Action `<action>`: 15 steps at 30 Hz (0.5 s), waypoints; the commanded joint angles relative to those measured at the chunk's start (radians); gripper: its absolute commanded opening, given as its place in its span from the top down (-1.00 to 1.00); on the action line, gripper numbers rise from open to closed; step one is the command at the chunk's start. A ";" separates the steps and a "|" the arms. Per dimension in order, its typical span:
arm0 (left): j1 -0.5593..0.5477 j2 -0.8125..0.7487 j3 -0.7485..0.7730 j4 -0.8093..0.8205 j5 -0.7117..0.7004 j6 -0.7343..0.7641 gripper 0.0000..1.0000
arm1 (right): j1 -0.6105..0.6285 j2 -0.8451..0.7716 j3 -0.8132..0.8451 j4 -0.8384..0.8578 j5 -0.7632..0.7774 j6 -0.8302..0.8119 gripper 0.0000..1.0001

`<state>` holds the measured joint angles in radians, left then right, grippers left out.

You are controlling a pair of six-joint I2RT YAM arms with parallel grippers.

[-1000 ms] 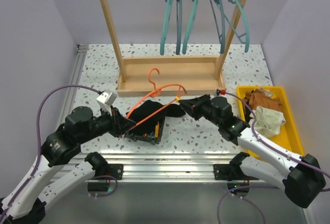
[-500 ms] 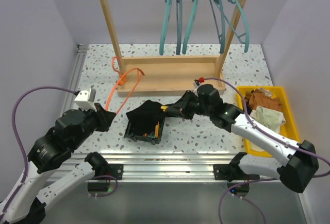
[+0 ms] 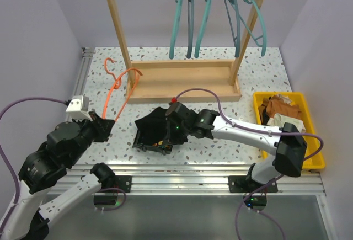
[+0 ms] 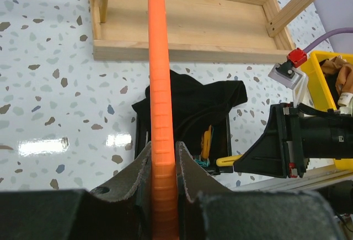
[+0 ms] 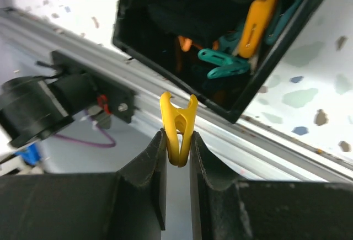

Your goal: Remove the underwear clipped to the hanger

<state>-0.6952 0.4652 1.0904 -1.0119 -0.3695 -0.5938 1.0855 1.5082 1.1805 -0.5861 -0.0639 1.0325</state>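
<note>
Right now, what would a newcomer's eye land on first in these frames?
The bright orange hanger, clamped in the left gripper, slants at left toward the wooden rack. Next comes the yellow clothespin pinched in the right gripper at the black box in the centre, with a black garment draped over the box's far edge.

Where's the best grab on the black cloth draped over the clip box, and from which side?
Take the black cloth by its loose far edge, which seems to spill past the box rim toward the wooden rack base. Come straight down from above with the tool across that fold. The rest sags among the clips, where the walls would likely block the fingers.
</note>
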 commanded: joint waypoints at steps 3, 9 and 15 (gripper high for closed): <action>-0.001 -0.017 0.046 -0.008 -0.006 -0.026 1.00 | 0.008 0.052 0.128 -0.133 0.162 -0.068 0.41; -0.001 -0.020 0.054 -0.014 0.003 -0.024 1.00 | 0.010 0.084 0.194 -0.204 0.220 -0.114 0.03; -0.003 -0.016 0.060 -0.013 0.040 -0.017 1.00 | 0.008 0.084 0.194 -0.181 0.199 -0.120 -0.22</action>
<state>-0.6952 0.4530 1.1126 -1.0389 -0.3500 -0.6090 1.0924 1.5860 1.3434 -0.7544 0.1127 0.9318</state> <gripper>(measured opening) 0.195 0.598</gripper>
